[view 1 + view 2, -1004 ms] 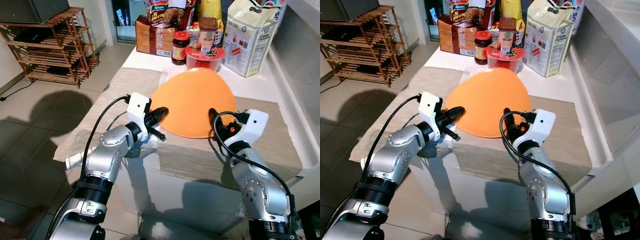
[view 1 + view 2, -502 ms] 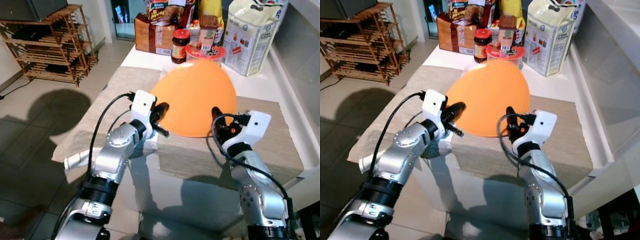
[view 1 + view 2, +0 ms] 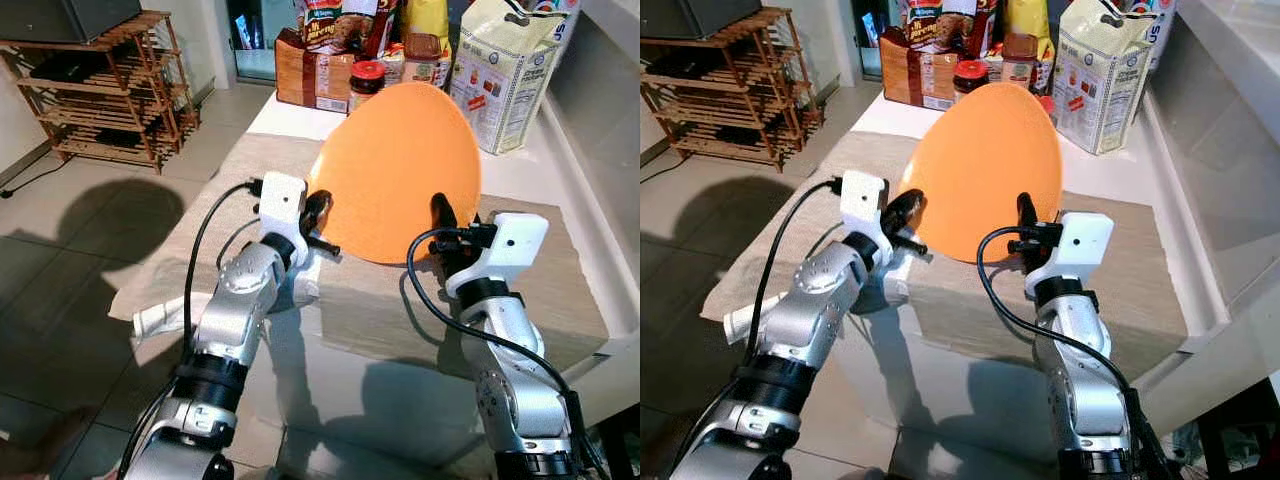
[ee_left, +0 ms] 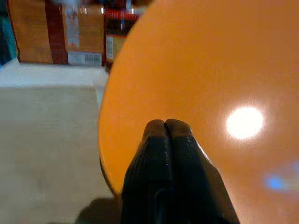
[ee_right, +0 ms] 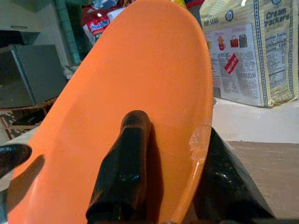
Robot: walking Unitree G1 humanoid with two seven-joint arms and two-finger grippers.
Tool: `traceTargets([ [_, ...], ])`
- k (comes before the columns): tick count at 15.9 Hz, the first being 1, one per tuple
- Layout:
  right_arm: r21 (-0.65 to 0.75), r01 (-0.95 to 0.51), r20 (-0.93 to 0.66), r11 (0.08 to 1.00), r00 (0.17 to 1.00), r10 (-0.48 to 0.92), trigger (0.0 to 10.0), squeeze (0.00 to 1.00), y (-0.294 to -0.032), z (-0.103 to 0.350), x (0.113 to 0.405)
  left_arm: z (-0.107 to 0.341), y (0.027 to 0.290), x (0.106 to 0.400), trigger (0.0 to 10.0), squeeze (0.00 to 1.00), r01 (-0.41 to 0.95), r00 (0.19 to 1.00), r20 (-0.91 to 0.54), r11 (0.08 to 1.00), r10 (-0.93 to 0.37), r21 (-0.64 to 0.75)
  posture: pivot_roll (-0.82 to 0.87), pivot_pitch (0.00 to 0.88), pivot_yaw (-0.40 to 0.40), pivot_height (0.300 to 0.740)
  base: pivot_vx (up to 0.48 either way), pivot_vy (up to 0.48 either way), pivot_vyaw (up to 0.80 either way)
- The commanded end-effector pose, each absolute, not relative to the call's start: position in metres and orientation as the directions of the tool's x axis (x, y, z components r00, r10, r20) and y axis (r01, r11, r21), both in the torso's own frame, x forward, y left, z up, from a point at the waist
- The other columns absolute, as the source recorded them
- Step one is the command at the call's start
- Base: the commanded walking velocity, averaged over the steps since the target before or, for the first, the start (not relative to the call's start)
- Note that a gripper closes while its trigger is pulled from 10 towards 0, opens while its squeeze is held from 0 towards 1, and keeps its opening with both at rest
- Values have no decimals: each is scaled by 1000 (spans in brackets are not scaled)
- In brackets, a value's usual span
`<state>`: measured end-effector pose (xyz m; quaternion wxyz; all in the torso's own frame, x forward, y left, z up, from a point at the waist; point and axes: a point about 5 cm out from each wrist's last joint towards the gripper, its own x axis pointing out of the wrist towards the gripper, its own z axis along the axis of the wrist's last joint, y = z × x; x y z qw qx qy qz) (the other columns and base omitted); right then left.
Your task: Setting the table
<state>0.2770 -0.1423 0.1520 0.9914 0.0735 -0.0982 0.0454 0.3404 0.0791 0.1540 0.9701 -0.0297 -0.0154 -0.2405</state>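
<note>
Orange plate [image 3: 405, 170], round and smooth, is tipped up over the woven mat [image 3: 400, 310], pinched by the right gripper [image 5: 163, 186]. The left gripper [image 4: 166, 128], closed, is pressed against it.

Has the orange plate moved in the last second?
Yes. The orange plate has tipped up toward vertical; its top edge now hides the red-lidded cup and reaches the jar behind.

Silver arms, white wrist housings, black cables, black jaws

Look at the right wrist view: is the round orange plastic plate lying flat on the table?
No, the round orange plastic plate is tipped up on edge, its rim clamped between the right gripper's black fingers.
</note>
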Motion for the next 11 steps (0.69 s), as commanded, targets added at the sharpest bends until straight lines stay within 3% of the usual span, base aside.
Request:
traceTargets([
  [1, 101, -33, 75, 994, 997, 25, 0, 0, -153, 128, 277, 166, 79, 344, 10000, 0, 462, 885, 84, 886, -458, -43, -7, 0, 21, 722, 0, 0, 0],
  [11, 104, -33, 63, 994, 998, 26, 0, 0, -153, 124, 276, 167, 79, 348, 10000, 0, 465, 884, 74, 884, -462, -38, -12, 0, 18, 722, -238, 0, 0],
])
